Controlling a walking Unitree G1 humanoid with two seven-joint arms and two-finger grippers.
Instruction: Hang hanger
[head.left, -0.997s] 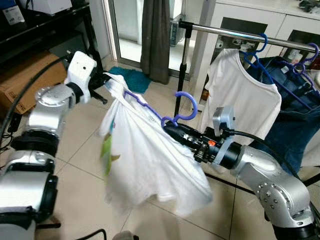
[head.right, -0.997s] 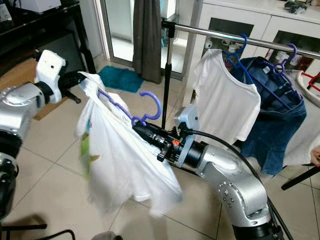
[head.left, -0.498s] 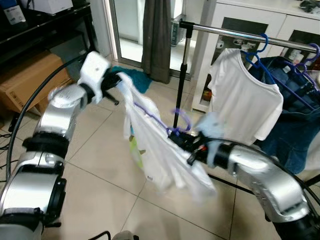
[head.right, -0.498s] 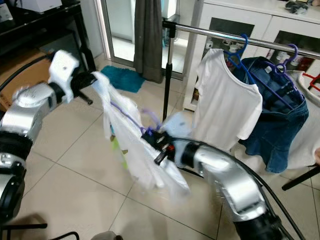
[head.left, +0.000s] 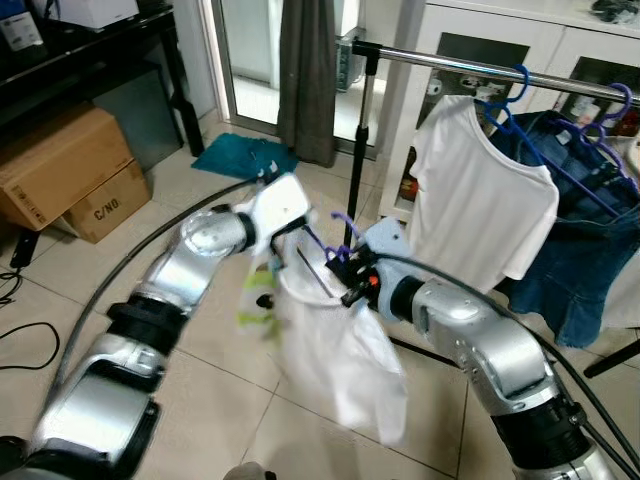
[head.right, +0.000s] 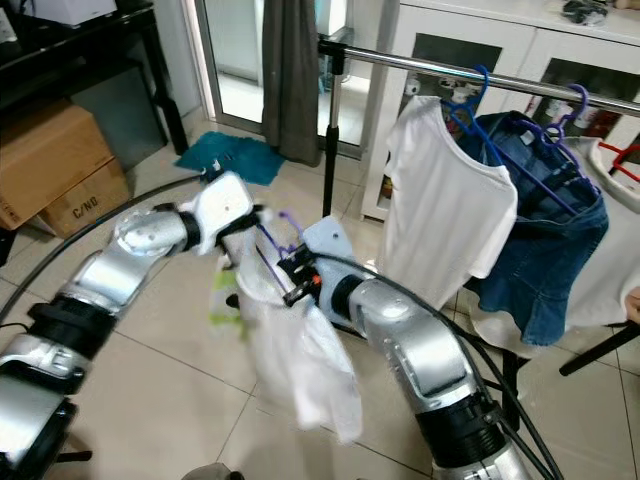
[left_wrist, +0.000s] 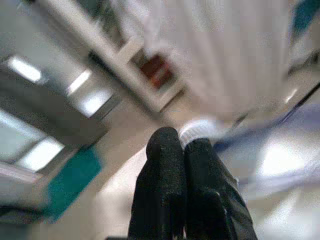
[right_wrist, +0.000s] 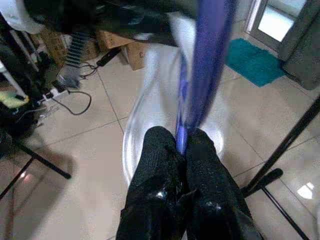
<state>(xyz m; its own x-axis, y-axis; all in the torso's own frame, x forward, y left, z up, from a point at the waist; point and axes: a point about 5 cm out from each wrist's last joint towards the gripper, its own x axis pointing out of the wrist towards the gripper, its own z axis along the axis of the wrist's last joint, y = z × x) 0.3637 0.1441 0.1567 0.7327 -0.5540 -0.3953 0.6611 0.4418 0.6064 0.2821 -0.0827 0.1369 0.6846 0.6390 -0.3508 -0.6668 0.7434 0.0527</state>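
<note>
In the left eye view you carry the purple hanger (head.left: 335, 238) with its white shirt (head.left: 340, 350) below the clothes rail (head.left: 480, 68); the right wrist view shows the right gripper (right_wrist: 181, 146) clamped on it, the left wrist view the left gripper (left_wrist: 181, 145) pinched on fabric; next, raise the hook over that rail.

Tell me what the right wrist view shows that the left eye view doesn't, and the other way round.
Right wrist view alone: the right gripper with its fingers pinched on the purple hanger, plus cables on the floor. Left eye view alone: the clothes rail with a hung white shirt and denim garment, both arms, cardboard boxes. Both share the hanger, the white shirt on it, the teal mat and the tiled floor.
</note>
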